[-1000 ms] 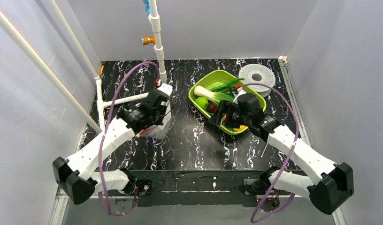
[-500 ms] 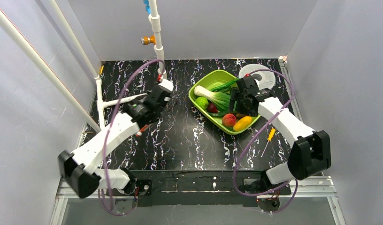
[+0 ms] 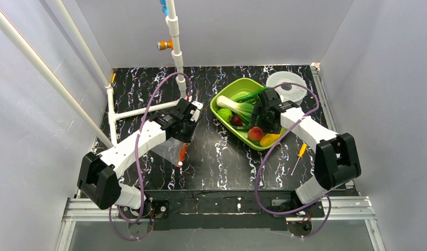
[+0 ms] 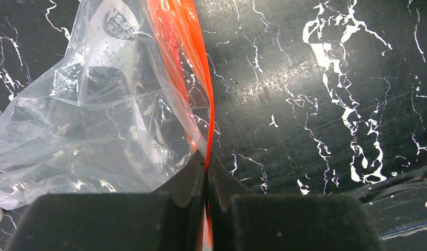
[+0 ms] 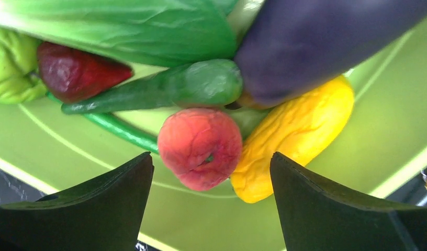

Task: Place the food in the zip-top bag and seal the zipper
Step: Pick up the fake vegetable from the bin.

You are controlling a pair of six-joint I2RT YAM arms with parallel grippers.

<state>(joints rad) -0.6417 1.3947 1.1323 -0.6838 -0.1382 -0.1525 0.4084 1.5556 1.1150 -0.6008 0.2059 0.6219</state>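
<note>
The clear zip-top bag (image 3: 168, 149) lies crumpled on the black marbled table, left of centre. My left gripper (image 3: 189, 121) is shut on its red-orange zipper (image 3: 182, 152); the left wrist view shows the strip (image 4: 197, 78) pinched between the closed jaws (image 4: 207, 166), with the bag (image 4: 96, 120) to the left. My right gripper (image 3: 261, 116) is open over the lime-green tray (image 3: 225, 93). In the right wrist view (image 5: 211, 155) a red-orange fruit (image 5: 201, 146) sits between the fingers, untouched, beside a yellow fruit (image 5: 298, 138), a purple eggplant (image 5: 326, 42), a cucumber (image 5: 193, 86) and bok choy (image 5: 122, 26).
A white perforated disc (image 3: 286, 83) lies behind the tray. An orange-handled screwdriver (image 3: 300, 153) lies right of the tray. A white pipe frame (image 3: 143, 110) stands at the back left, with an upright pipe (image 3: 175, 42) at the back centre.
My left gripper has carried the bag's zipper strip rightward toward the table's middle. My right gripper has moved from the tray's near side back over the tray, and its forearm has moved back and to the left.
</note>
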